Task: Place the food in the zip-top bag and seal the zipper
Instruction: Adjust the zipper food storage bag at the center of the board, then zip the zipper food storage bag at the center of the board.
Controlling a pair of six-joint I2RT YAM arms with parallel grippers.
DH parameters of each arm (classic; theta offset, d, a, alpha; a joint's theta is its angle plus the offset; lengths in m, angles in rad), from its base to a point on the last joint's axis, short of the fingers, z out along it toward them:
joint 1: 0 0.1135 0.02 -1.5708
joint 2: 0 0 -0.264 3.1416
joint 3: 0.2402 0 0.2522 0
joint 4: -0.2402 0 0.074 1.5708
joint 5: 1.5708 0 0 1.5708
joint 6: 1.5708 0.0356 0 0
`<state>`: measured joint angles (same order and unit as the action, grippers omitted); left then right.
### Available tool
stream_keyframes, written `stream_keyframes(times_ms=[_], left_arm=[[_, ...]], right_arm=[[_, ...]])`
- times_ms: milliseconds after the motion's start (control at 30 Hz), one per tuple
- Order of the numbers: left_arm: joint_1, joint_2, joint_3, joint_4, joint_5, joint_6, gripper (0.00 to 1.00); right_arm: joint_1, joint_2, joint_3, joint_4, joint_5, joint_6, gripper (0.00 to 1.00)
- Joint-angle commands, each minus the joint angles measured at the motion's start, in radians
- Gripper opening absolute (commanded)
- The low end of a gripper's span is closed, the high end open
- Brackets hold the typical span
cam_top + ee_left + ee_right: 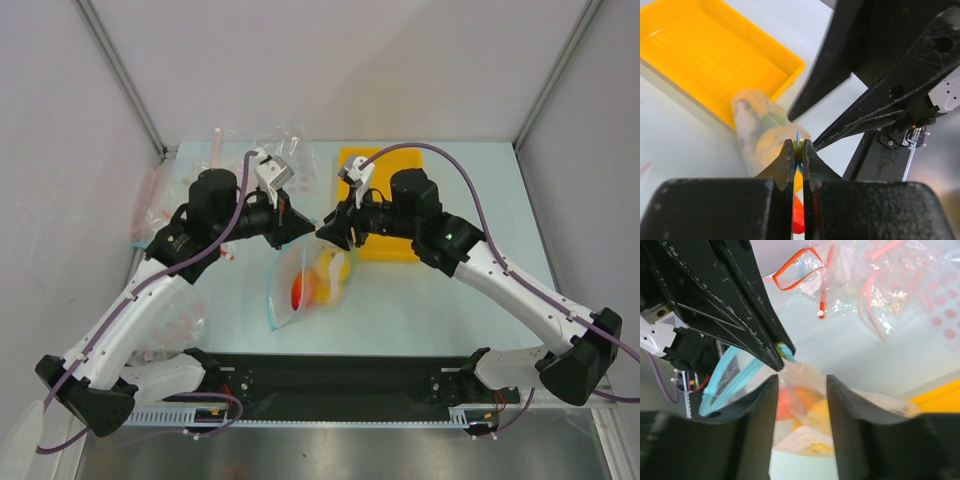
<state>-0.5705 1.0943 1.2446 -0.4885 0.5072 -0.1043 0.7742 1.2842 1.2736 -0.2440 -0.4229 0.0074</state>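
Red and yellow food [300, 292] sits inside the zip-top bag [283, 285] in the middle of the table [430, 310], and the yellow tray [715, 55] shows bare. The left claw [305, 228] is pinched tight on the teal zipper [798, 136]; the right claw [801, 385] stands parted astride the bag's top, gripping nothing. The strip gapes, so sealing's left.

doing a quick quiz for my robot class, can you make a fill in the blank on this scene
1. The left gripper is shut on the teal ____ of the zip-top bag.
2. The right gripper, close beside it, is ____.
3. The food lies ____ the bag.
4. The tray is coloured ____.

Missing words: zipper; open; inside; yellow
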Motion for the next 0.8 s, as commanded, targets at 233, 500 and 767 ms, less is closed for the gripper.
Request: stream_keyframes(times_ms=[233, 500, 767], left_arm=[[-0.005, -0.004, 0.124, 0.017, 0.168, 0.034, 0.0], [-0.005, 0.006, 0.134, 0.056, 0.281, 0.005, 0.0], [-0.005, 0.018, 0.147, 0.056, 0.283, 0.006, 0.0]], right_arm=[[-0.094, -0.094, -0.071, 0.216, -0.284, -0.033, 0.61], [-0.115, -0.08, -0.057, 0.235, -0.451, -0.072, 0.54], [-0.121, -0.052, -0.04, 0.229, -0.547, -0.06, 0.21]])
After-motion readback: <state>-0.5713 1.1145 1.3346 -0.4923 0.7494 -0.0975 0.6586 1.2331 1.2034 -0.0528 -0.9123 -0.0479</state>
